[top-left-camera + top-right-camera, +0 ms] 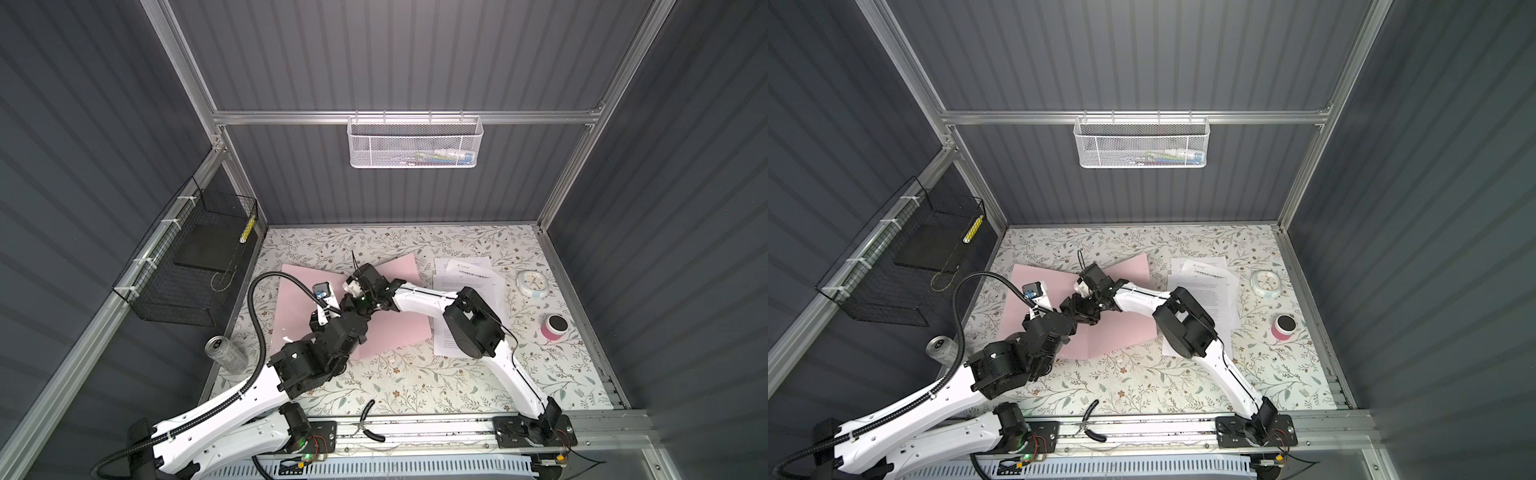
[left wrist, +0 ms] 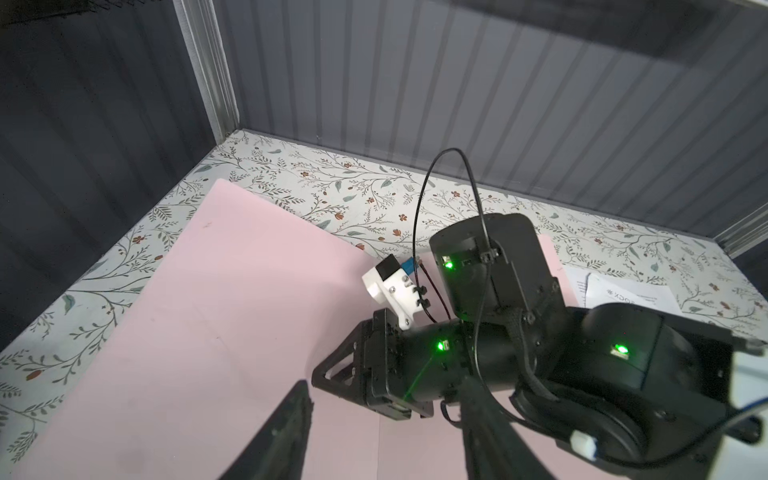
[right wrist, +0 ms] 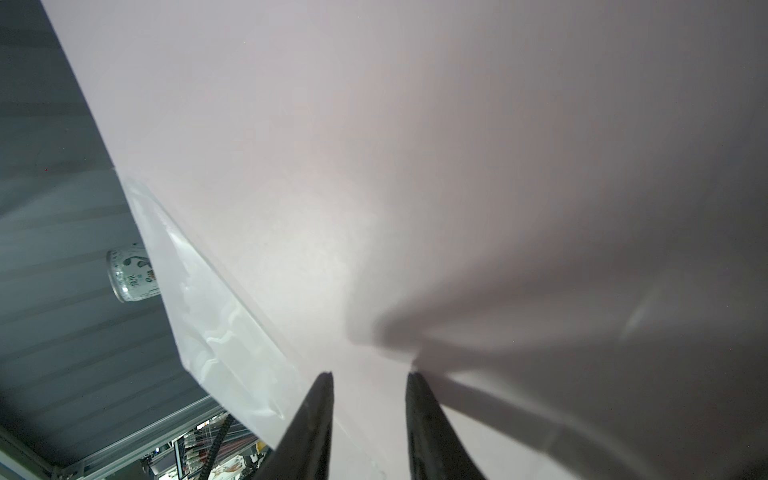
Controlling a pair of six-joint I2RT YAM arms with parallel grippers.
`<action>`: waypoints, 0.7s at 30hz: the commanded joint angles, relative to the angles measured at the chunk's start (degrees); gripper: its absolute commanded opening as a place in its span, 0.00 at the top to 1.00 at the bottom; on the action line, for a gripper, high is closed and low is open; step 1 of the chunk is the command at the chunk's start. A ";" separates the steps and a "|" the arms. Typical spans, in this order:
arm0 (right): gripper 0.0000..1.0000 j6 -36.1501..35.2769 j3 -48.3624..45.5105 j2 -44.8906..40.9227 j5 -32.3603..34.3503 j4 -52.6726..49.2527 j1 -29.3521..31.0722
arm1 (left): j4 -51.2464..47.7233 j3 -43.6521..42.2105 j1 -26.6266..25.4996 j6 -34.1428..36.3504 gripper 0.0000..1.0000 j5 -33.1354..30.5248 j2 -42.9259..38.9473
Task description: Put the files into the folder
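Pink folder (image 2: 216,316) lies on the flowery table (image 2: 291,170), left gripper (image 2: 384,384) spread over it. The right arm (image 2: 490,266) hangs over it too, green lights on; papers (image 2: 631,297) behind, I think.

**Enclosure and work surface.** Dark grey ribbed wall panels (image 1: 395,62) close the cell on three sides. They are carried by an aluminium frame (image 1: 183,54) whose horizontal rail (image 1: 291,117) crosses the back wall. A white mesh basket (image 1: 374,151) hangs from that rail. A black wire basket (image 1: 166,299) is tied to the left side of the frame with white straps (image 1: 145,261). The tabletop (image 1: 415,386) is covered in a pale sheet printed with leafy sprigs and small flowers. Lighting is even and shadows are soft.
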 commanded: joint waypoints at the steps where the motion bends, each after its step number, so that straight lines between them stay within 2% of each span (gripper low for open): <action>1: 0.68 4.59 -6.88 -5.42 -1.55 9.09 -2.01 | 4.79 -1.79 0.36 0.97 0.42 -0.65 1.62; 13: 0.69 9.71 -30.27 -20.65 -1.10 21.58 -6.67 | 16.05 -6.94 8.01 -1.30 0.43 7.36 15.45; 21: 0.68 4.73 -37.26 -26.08 0.67 18.69 -10.33 | 22.75 -9.90 13.45 -1.43 0.44 13.59 22.12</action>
